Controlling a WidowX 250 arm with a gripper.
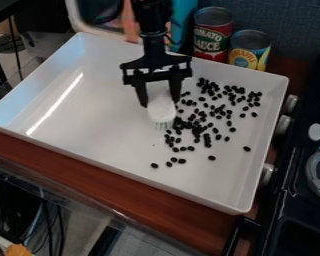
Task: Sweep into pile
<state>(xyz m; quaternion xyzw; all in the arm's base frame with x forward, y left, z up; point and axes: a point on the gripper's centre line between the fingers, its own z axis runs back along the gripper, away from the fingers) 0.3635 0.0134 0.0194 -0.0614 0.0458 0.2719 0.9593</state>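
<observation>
The gripper [161, 102] hangs over the middle of the white tray [89, 120], shut on a white brush [161, 110] held between its two fingers. The brush's bristles point down and toward the tray's front edge, at the left side of the black beans [206, 127]. These beans lie scattered over the right half of the tray, densest just right of the bristles. A few looser ones lie in front of the brush and toward the right wall. Whether the bristles touch the tray floor, I cannot tell.
Two cans, a red one [212, 37] and a yellow-blue one [249, 50], stand behind the tray's back wall. A black stove [296, 180] with knobs is along the right side. The tray rests on a brown wooden surface [122, 192], and its raised walls surround the beans.
</observation>
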